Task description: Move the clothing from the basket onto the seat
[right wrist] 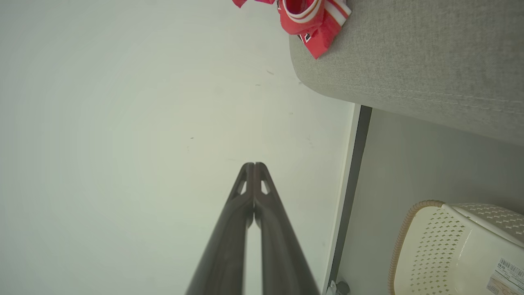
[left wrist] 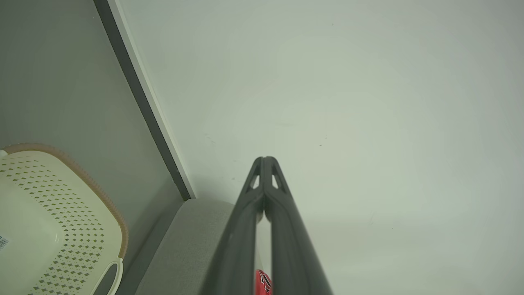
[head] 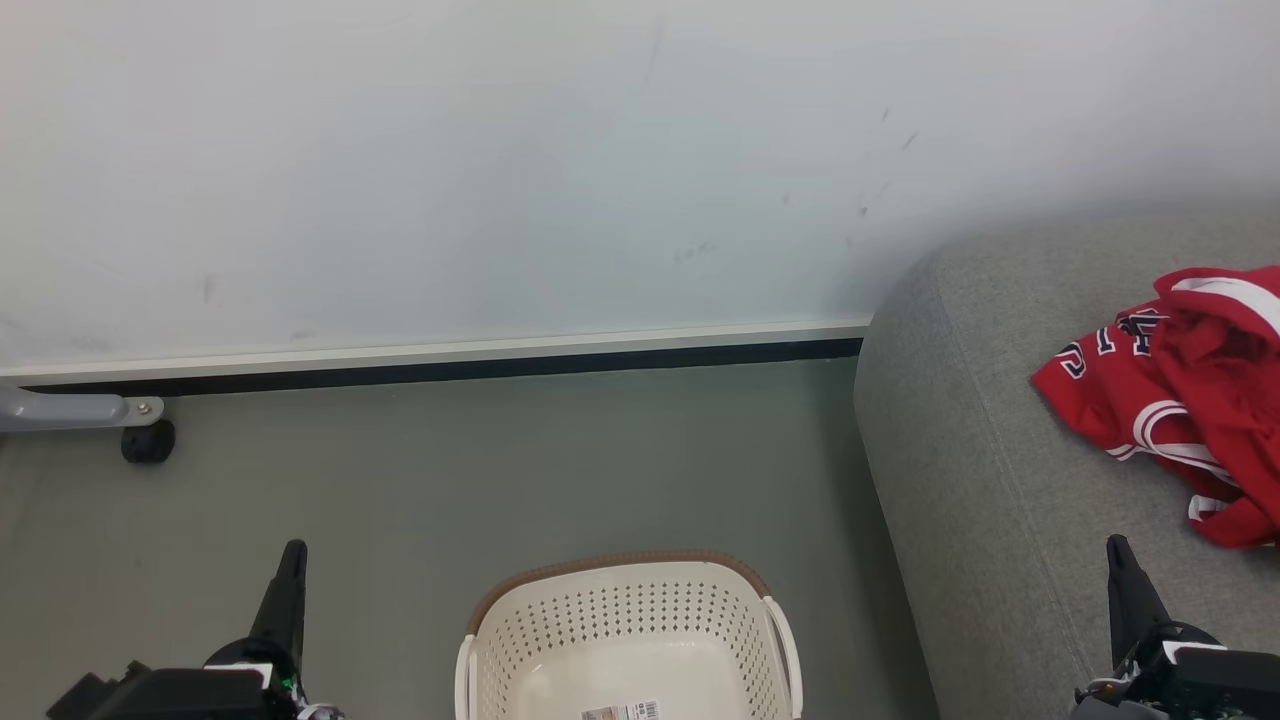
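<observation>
Two long dark grippers are seen at the bottom edge of the head view, fingers pointing up: the left gripper (head: 293, 550) at lower left over the grey floor (head: 500, 470), the right gripper (head: 1118, 548) at lower right over the seat (head: 960, 480). Both are clenched, their fingers pressed together tip to tip, and nothing is grasped by either. Between them, the cream basket (head: 620, 562) with its brown rim is set on the floor, near the seat's rounded side. A barcode label (head: 620, 712) is seen on its pale bottom. The clothing (head: 1180, 400), a crumpled red heap with white stripes and dark white-edged letters, is laid on the grey seat at the right edge, well apart from the basket. A white wall (head: 500, 150) with a dark skirting strip is seen behind, and a small black caster (head: 148, 441) under a grey bar at far left.
</observation>
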